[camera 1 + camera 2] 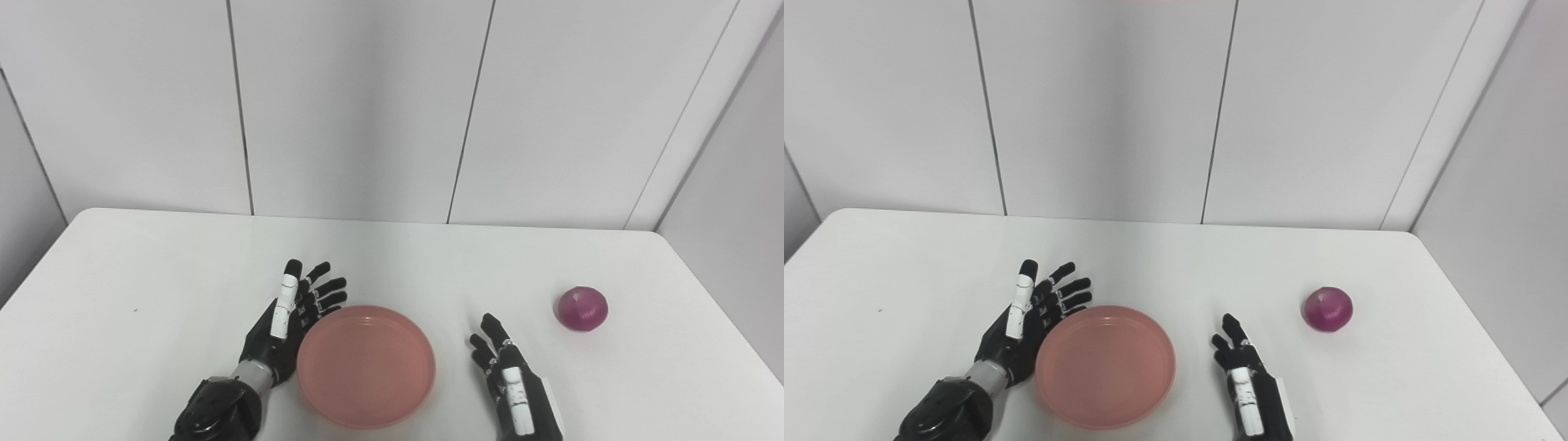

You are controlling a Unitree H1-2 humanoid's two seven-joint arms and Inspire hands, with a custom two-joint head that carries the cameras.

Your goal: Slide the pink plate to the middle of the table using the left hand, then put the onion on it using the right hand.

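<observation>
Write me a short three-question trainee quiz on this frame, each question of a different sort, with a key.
1. True or false: the round red-purple onion lies on the shallow round pink plastic plate.
2. Multiple choice: where is the left robot hand? A) open, at the plate's left rim. B) closed around the onion. C) flat inside the plate.
3. Fill in: the right robot hand is open on the white table, between the plate and the ____.

Key
1. False: the onion sits on the table, well right of the empty plate.
2. A.
3. onion.
</observation>
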